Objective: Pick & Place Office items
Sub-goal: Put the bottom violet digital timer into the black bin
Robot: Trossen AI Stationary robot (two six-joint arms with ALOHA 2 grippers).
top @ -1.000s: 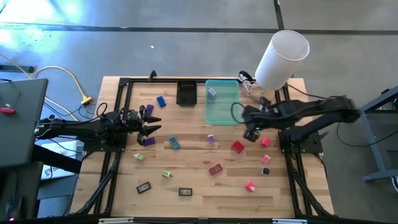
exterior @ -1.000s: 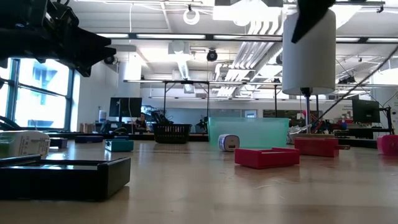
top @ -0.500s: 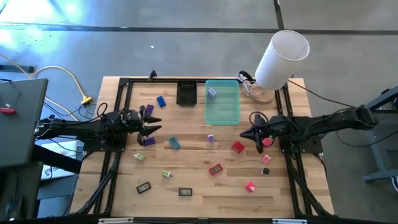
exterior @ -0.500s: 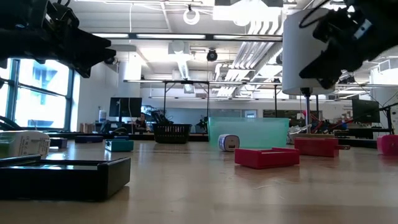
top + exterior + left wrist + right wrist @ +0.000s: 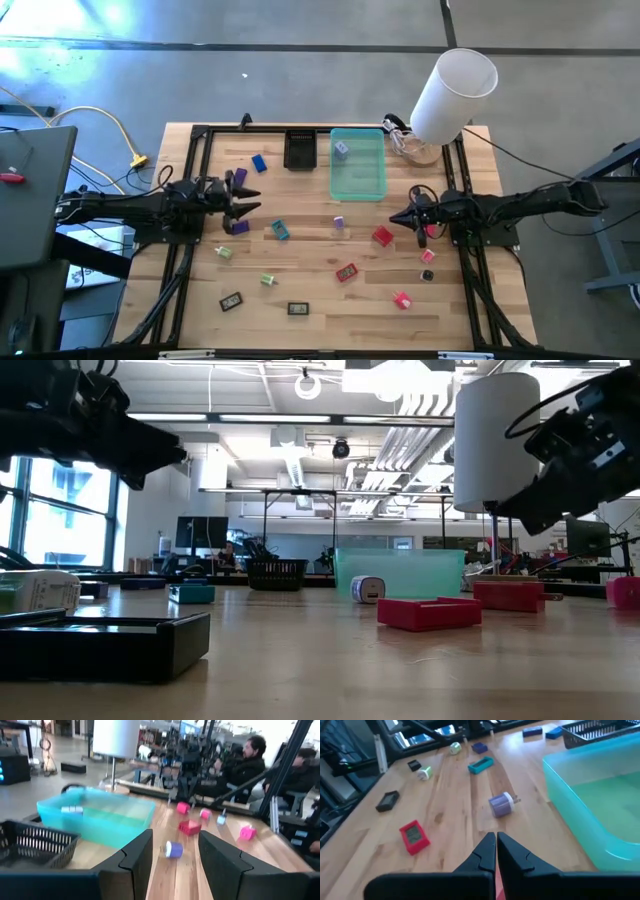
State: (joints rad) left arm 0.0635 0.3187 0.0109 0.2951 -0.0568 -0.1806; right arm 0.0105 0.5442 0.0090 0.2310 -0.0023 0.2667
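Note:
The office items lie scattered flat on the wooden table: a red piece (image 5: 382, 236), a pink one (image 5: 428, 228), a purple-and-white one (image 5: 339, 222), a teal one (image 5: 280, 231) and several more. One small piece (image 5: 341, 148) sits inside the teal tray (image 5: 357, 185). My right gripper (image 5: 393, 218) is shut and hovers well above the table near the red piece, holding nothing that I can see. In its wrist view the shut fingers (image 5: 496, 844) point toward the purple-and-white piece (image 5: 501, 804). My left gripper (image 5: 252, 201) is open and waits by the left edge, with a purple piece (image 5: 240, 177) beside it.
The black mesh tray (image 5: 300, 150) stands left of the teal tray at the far edge. A tall white cylinder (image 5: 453, 95) rises at the far right corner. Black frame rails (image 5: 190, 250) run along both sides of the table. People sit beyond the table (image 5: 250, 765).
My right arm has stretched out flatter and drawn back toward the table's right edge. Its gripper has come down from beside the teal tray to a spot near the red piece. The left arm and the pieces have stayed where they were.

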